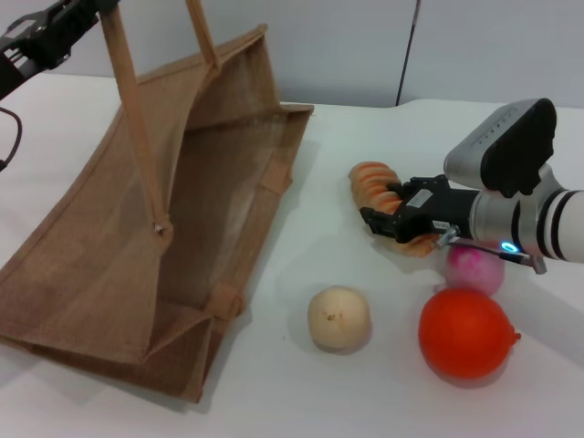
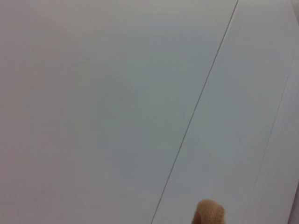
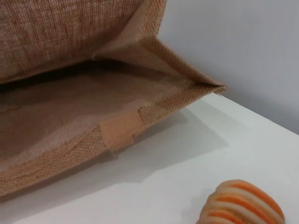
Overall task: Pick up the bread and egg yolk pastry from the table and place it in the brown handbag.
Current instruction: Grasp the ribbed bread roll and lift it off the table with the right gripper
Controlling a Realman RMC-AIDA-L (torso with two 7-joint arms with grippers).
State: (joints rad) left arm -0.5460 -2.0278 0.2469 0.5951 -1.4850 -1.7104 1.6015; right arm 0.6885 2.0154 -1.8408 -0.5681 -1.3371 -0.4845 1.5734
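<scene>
The brown handbag (image 1: 137, 228) lies on the left of the table with its mouth open toward the right. One of its long handles (image 1: 132, 100) is pulled up to my left gripper (image 1: 87, 11) at the top left, which is shut on it. A bit of that handle (image 2: 209, 213) shows in the left wrist view. The striped bread (image 1: 370, 178) lies right of the bag. My right gripper (image 1: 394, 210) is low over its middle. The bread's end (image 3: 243, 203) and the bag's mouth (image 3: 93, 107) show in the right wrist view. The egg yolk pastry (image 1: 338, 318) sits in front of the bread.
A pink ball (image 1: 474, 269) lies under my right wrist. An orange fruit (image 1: 464, 333) sits in front of it, right of the pastry. White table (image 1: 301, 392) lies bare between the bag and these things. A wall stands behind.
</scene>
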